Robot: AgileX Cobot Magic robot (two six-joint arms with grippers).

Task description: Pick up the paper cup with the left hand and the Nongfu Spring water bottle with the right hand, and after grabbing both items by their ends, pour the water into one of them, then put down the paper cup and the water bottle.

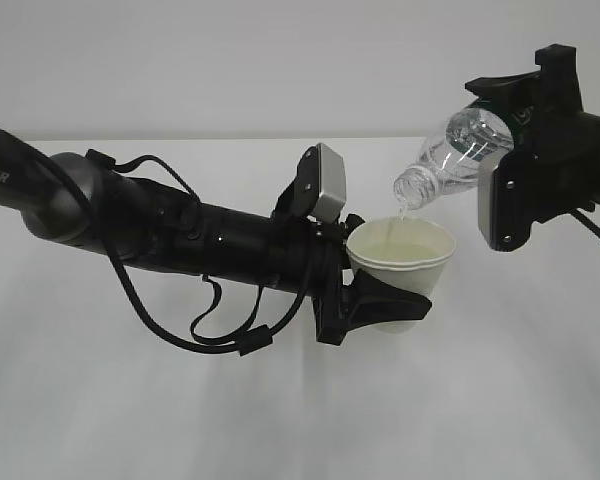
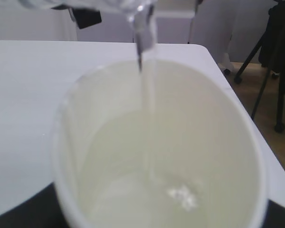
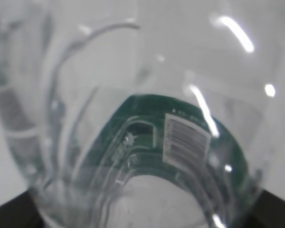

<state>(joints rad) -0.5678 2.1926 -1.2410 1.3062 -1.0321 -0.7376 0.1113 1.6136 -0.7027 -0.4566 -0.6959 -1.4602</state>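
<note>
The white paper cup (image 1: 400, 262) is held upright above the table, with my left gripper (image 1: 393, 300) shut round its lower part. In the left wrist view the cup (image 2: 218, 142) fills the frame, and water (image 2: 133, 190) lies in its cream-coloured bottom. My right gripper (image 1: 505, 145) is shut on the base end of the Nongfu Spring water bottle (image 1: 452, 152), which is tilted with its mouth down-left over the cup's rim. A thin stream of water (image 2: 148, 85) falls from the bottle's mouth into the cup. Up close, the bottle's green label with a barcode (image 3: 185, 137) shows.
The white table (image 1: 280, 420) stretches under both arms; in the left wrist view its edge (image 2: 237, 95) shows beyond the cup. Black tripod legs (image 2: 270, 71) stand on the floor beyond that edge. Cables (image 1: 180, 320) loop below the left arm.
</note>
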